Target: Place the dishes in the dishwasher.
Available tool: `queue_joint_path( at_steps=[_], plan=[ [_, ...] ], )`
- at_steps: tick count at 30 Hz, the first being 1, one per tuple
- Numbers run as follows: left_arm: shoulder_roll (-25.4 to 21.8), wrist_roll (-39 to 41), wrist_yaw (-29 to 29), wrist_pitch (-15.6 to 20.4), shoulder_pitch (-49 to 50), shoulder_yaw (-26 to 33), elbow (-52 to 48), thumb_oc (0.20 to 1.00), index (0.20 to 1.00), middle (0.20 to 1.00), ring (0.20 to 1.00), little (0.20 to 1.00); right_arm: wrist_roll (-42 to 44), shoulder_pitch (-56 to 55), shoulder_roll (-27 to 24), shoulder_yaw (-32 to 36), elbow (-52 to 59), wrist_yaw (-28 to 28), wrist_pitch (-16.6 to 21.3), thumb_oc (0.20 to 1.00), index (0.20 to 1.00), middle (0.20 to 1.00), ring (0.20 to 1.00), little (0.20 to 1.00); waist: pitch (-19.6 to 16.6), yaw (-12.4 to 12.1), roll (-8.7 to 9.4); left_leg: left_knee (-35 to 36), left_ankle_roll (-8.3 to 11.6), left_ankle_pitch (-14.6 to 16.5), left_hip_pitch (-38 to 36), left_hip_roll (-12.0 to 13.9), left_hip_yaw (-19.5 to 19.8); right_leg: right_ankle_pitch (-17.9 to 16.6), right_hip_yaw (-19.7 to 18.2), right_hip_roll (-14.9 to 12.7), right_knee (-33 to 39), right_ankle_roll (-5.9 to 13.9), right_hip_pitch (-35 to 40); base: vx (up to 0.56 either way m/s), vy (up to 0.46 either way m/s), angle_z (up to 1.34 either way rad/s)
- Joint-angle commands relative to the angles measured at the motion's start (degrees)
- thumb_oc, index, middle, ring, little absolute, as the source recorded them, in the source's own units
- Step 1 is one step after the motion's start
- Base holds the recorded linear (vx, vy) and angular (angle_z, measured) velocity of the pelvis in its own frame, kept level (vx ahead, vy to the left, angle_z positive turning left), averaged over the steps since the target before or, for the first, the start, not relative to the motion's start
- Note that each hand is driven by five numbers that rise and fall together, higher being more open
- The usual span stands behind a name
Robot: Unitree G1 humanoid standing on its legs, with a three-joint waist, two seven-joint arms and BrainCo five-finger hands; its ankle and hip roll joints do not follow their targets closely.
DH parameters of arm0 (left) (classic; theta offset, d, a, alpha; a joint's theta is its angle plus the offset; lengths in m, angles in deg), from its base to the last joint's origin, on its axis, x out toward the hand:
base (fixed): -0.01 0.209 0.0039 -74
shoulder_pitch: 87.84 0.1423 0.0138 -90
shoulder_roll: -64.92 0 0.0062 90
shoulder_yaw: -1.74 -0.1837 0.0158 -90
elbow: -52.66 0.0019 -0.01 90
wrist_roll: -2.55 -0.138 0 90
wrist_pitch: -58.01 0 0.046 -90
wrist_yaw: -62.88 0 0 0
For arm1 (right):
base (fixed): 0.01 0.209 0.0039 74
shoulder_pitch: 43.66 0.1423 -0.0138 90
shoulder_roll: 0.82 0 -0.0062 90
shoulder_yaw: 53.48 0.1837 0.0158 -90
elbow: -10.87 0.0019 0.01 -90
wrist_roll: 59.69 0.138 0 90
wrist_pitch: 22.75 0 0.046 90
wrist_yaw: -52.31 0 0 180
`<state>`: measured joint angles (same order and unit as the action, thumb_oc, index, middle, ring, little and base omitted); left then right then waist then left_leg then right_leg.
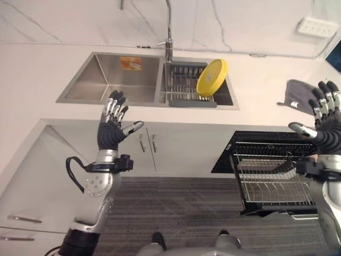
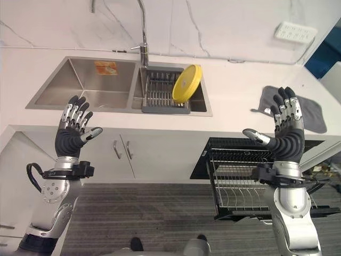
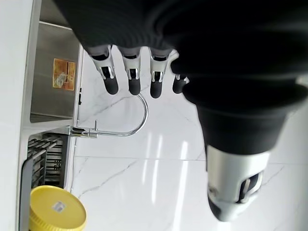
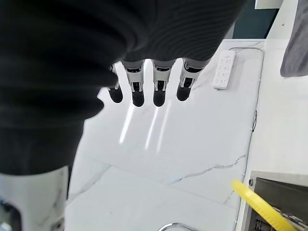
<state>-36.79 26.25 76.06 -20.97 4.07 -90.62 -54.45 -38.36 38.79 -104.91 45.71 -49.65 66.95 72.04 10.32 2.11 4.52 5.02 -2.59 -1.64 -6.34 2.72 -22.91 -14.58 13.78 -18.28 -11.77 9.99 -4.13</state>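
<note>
Because it leans on edge in the wire drying rack [image 2: 162,90] in the right basin of the sink [image 2: 58,85], the yellow plate [image 2: 187,84] looks easy for us to take by its rim. We see the dishwasher rack [image 2: 240,184] pulled out below the bench [image 2: 234,85], empty and ready. Our left robot hand [image 2: 74,125] hovers before the cupboard doors, fingers spread and straight, holding nothing. Our right robot hand [image 2: 285,130] is raised over the dishwasher, fingers also apart and empty. We judge the task not yet begun. A grey cloth [image 2: 314,114] lies on the bench at right.
</note>
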Motion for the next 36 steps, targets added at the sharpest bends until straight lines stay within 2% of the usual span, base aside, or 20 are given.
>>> queue_joint_path(
  at_steps=[1,2,3,4,5,7,10,13,14,15,17,18,19,21,23,25,28,30,33,36],
  plan=[
    [-0.50,0.36,0.37,1.36,-0.89,2.05,-4.31,1.000,1.000,1.000,1.000,1.000,0.47,5.61,-4.31,3.17,-2.35,-0.36,3.99,1.000,1.000,1.000,1.000,1.000,-0.37,-0.65,-2.34,-0.68,5.00,1.06,-0.83,5.33,7.54,11.80,1.28,7.53,-1.60,0.18,4.90,0.04,0.088,-0.56],
    [-0.36,1.12,0.24,1.25,-1.26,1.72,-4.05,1.000,1.000,1.000,1.000,1.000,1.41,5.47,-4.93,4.03,-3.03,-0.51,4.23,1.000,1.000,1.000,1.000,1.000,-0.90,-0.07,-2.06,-0.31,4.93,1.10,-0.60,4.15,7.75,14.73,0.35,12.33,1.93,-2.14,5.58,0.06,-0.002,-0.22],
    [0.05,0.99,0.09,1.55,-1.73,1.12,-4.04,1.000,1.000,1.000,1.000,1.000,1.83,5.05,-5.35,4.70,-3.69,-0.61,5.15,1.000,1.000,1.000,1.000,1.000,-1.27,0.39,-1.52,-0.13,5.09,1.32,-0.20,2.91,8.75,15.16,-0.99,14.72,7.39,-3.84,6.40,0.06,-0.056,-0.10],
    [0.03,1.11,-0.14,1.89,-1.90,0.83,-3.97,1.000,1.000,1.000,1.000,1.000,1.87,4.60,-5.48,4.93,-3.77,-0.37,5.68,1.000,1.000,1.000,1.000,1.000,-1.24,0.76,-1.08,-0.29,4.80,1.66,0.06,2.11,9.79,13.44,-2.32,14.32,7.66,-3.44,5.94,0.03,-0.127,0.22],
    [0.98,-0.17,-0.30,2.10,-1.91,0.32,-3.77,1.000,1.000,1.000,1.000,1.000,1.51,4.13,-5.17,4.74,-4.27,-0.34,6.66,1.000,1.000,1.000,1.000,1.000,-1.53,0.92,-1.36,-0.16,4.88,1.09,0.54,2.27,9.78,15.20,-2.22,15.43,9.79,-4.72,6.88,0.02,-0.143,0.68],
    [1.87,-0.28,-0.23,2.06,-2.31,-0.97,-2.93,1.000,1.000,1.000,1.000,1.000,0.80,5.05,-5.59,4.02,-4.55,0.41,5.53,1.000,1.000,1.000,1.000,1.000,-2.45,0.91,-1.60,-0.02,5.35,0.57,0.80,1.93,10.44,14.56,-2.56,16.23,13.05,-5.07,8.53,0.09,-0.209,0.68],
    [2.75,-1.82,0.63,1.53,-2.86,-2.17,-1.63,1.000,1.000,1.000,1.000,1.000,-1.80,7.67,-5.32,2.16,-5.38,0.62,4.12,1.000,1.000,1.000,1.000,1.000,-3.73,1.22,-2.46,-0.02,6.04,0.57,0.05,2.19,9.56,13.94,-2.74,17.18,16.22,-5.82,10.50,0.13,-0.171,0.11],
    [3.03,1.07,0.08,1.39,-0.64,-0.92,-1.26,1.000,1.000,1.000,1.000,1.000,-1.57,4.92,-4.39,3.44,-4.86,-2.92,4.29,1.000,1.000,1.000,1.000,1.000,-4.28,2.00,-3.14,-1.12,6.75,0.24,-0.20,2.82,7.75,14.34,-2.69,17.58,16.34,-6.33,10.97,0.10,-0.158,-0.14],
    [3.07,1.21,-0.12,1.43,-0.19,-0.76,-1.30,1.000,1.000,1.000,1.000,1.000,-1.45,4.34,-4.44,3.76,-4.65,-3.46,4.22,1.000,1.000,1.000,1.000,1.000,-4.14,2.10,-3.03,-2.90,6.92,0.66,0.40,3.02,7.33,14.38,-2.73,17.41,16.27,-6.51,10.99,0.03,-0.200,-0.18],
    [3.22,2.52,-1.26,1.52,0.28,-0.63,-1.19,1.000,1.000,1.000,1.000,1.000,-1.24,3.85,-4.58,4.23,-4.92,-4.24,4.52,1.000,1.000,1.000,1.000,1.000,-3.45,2.30,-2.50,-8.41,7.24,1.61,2.62,3.90,6.28,14.48,-2.92,16.67,15.77,-7.03,11.00,-0.02,-0.191,-0.15],
    [3.53,2.98,-1.89,2.15,0.45,-0.84,-1.01,1.000,1.000,1.000,1.000,1.000,-1.08,4.38,-5.23,4.47,-5.61,-4.22,4.70,1.000,1.000,1.000,1.000,1.000,-1.91,2.16,-2.03,-18.24,8.59,-0.25,6.80,5.77,5.90,14.90,-3.06,16.31,14.83,-8.12,11.28,-0.01,-0.170,-0.12],
    [3.70,3.11,-1.96,2.06,0.89,-0.64,-1.32,1.000,1.000,1.000,1.000,1.000,-0.80,4.96,-5.43,4.45,-5.79,-4.38,4.28,1.000,1.000,1.000,1.000,1.000,-1.22,1.90,-2.21,-20.35,9.18,-1.58,8.61,6.47,6.57,14.96,-3.42,16.55,14.74,-8.34,11.83,0.05,-0.069,-0.16],
    [3.71,3.20,-2.06,2.14,1.25,-0.48,-1.39,1.000,1.000,1.000,1.000,1.000,-0.66,5.42,-5.64,4.41,-5.71,-4.41,3.78,1.000,1.000,1.000,1.000,1.000,-0.97,1.83,-2.36,-19.25,9.02,-1.64,8.87,6.70,6.36,15.10,-3.68,16.54,14.71,-8.23,12.16,0.12,0.033,-0.20],
    [3.67,3.43,-2.17,2.37,2.37,-0.15,-1.58,1.000,1.000,1.000,1.000,1.000,-1.30,5.83,-5.62,3.67,-5.18,-4.62,2.99,1.000,1.000,1.000,1.000,1.000,-1.05,1.72,-3.09,-11.25,8.22,-2.00,7.41,7.06,4.77,15.67,-3.94,16.41,15.26,-7.58,13.02,0.17,0.131,-0.19],
    [3.61,3.39,-1.89,2.93,3.20,-0.20,-1.66,1.000,1.000,1.000,1.000,1.000,-3.07,4.78,-5.35,2.75,-4.69,-4.76,3.70,1.000,1.000,1.000,1.000,1.000,-1.33,1.32,-4.47,-2.27,9.33,-6.95,7.50,7.87,4.62,16.69,-4.23,17.41,16.58,-7.10,14.53,0.23,0.180,-0.05],
    [3.67,2.88,-2.31,3.80,3.77,-0.31,-1.23,1.000,1.000,1.000,1.000,1.000,-2.06,4.88,-6.88,3.11,-4.99,-5.10,3.91,1.000,1.000,1.000,1.000,1.000,-1.35,0.33,-4.90,-0.57,10.26,-9.62,9.92,8.66,6.43,18.26,-5.64,18.04,16.77,-7.28,16.30,0.26,0.185,-0.05],
    [3.69,1.78,-1.66,4.28,3.73,-0.54,-1.25,1.000,1.000,1.000,1.000,1.000,-0.78,5.62,-8.20,3.48,-4.99,-6.52,4.01,1.000,1.000,1.000,1.000,1.000,-1.50,0.04,-4.78,-0.64,9.75,-7.91,10.13,8.51,5.19,18.40,-5.51,16.94,16.77,-6.85,16.67,0.20,0.223,-0.34],
    [3.38,1.86,-0.90,4.61,3.40,-0.55,-1.16,1.000,1.000,1.000,1.000,1.000,1.18,4.98,-8.36,4.15,-4.17,-7.55,3.78,1.000,1.000,1.000,1.000,1.000,-1.91,-0.09,-4.40,-0.55,8.60,-6.30,9.52,7.38,5.00,18.35,-5.48,15.68,16.77,-5.85,17.45,0.19,0.241,-0.44],
    [3.29,1.93,-0.97,4.65,3.30,-0.52,-1.18,1.000,1.000,1.000,1.000,1.000,1.20,4.86,-8.33,4.24,-4.03,-7.55,3.76,1.000,1.000,1.000,1.000,1.000,-1.93,-0.17,-4.27,-0.54,8.42,-6.08,9.35,7.17,4.93,18.35,-5.46,15.46,16.77,-5.67,17.58,0.08,0.103,-0.30],
    [2.62,1.02,-1.34,3.71,0.91,-0.62,-1.25,1.000,1.000,1.000,1.000,1.000,0.33,5.70,-7.47,3.71,-4.04,-5.75,4.23,1.000,1.000,1.000,1.000,1.000,-2.38,-1.41,-2.24,-0.31,5.89,-3.17,7.47,4.05,5.42,17.24,-3.28,11.95,15.18,-2.92,17.06,0.23,0.331,0.03]
  ],
)
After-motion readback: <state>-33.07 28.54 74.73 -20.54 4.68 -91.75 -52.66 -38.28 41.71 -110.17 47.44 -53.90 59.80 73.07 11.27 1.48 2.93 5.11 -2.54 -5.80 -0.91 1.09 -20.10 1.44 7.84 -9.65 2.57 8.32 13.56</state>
